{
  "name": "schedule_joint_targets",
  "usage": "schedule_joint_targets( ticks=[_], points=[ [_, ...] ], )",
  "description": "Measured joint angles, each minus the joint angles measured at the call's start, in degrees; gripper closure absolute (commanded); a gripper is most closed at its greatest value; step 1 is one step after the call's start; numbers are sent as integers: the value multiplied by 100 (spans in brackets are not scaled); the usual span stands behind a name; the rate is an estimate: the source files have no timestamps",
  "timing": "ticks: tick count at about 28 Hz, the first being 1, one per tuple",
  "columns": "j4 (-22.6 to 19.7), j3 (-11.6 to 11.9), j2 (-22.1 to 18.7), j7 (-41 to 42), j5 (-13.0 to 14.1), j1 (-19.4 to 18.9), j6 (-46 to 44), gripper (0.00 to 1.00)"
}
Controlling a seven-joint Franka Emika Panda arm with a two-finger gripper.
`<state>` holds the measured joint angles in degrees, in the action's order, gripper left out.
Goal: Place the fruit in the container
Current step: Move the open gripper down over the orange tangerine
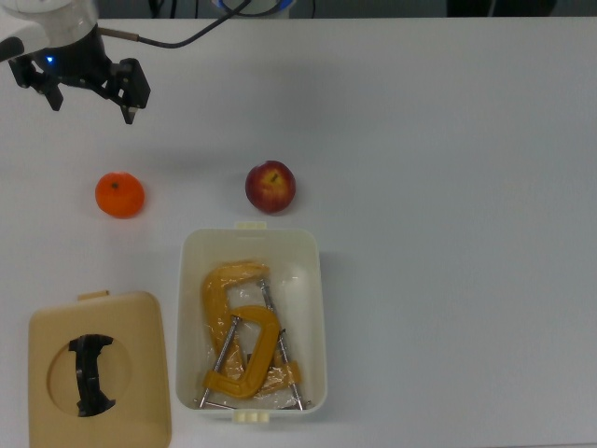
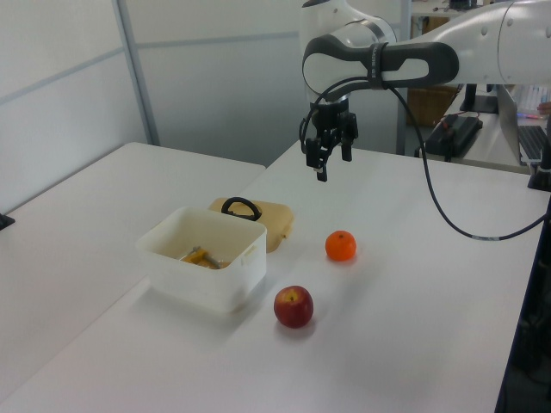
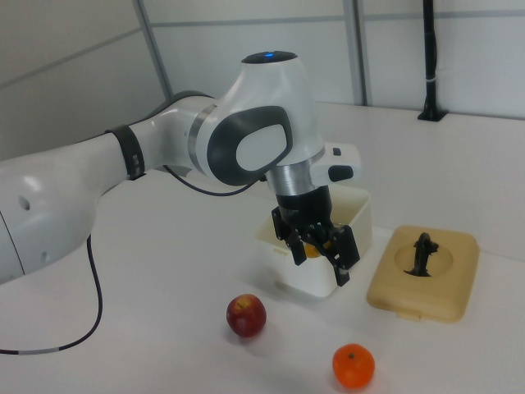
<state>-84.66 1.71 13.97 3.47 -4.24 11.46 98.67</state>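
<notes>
Black claw (image 1: 93,101) hangs above the white table (image 1: 448,140), fingers spread wide, holding nothing; it sits near the top view's upper left corner, also seen in the left view (image 2: 331,162) and the right view (image 3: 322,261). Orange (image 1: 119,195) lies on the table below the claw in the top view, stem dimple facing up, apart from everything else; visible too in the left view (image 2: 341,245) and the right view (image 3: 353,365). Apple (image 1: 270,187) sits to the top view's right of the orange, stem pit up, just beside the short end tab of the container (image 1: 315,280) but not inside it. Container is cream-white, long axis running top to bottom in the top view, open side up. Two yellow C-clamps (image 1: 244,345) already lie in it, overlapping, taking up most of the floor. Tan lid (image 1: 140,327) with a black handle (image 1: 91,373) lies flat on the table at the top view's left of the container, close but apart, below the orange. Black cable (image 2: 448,206) trails from the arm (image 2: 413,52) across the table in the left view.
</notes>
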Motion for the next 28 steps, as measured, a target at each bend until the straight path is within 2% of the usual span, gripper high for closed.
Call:
schedule_joint_targets(
  ticks=[16, 19, 24, 28],
  points=[
    [-105, -15, 15, 5, 0, 23, 0, 0],
    [-252, -26, 44, 5, 0, 10, 76, 0],
    [-685, -27, 93, 5, -31, 6, 703, 0],
    [-1017, -26, 182, -30, -237, 10, 1198, 0]
  ],
)
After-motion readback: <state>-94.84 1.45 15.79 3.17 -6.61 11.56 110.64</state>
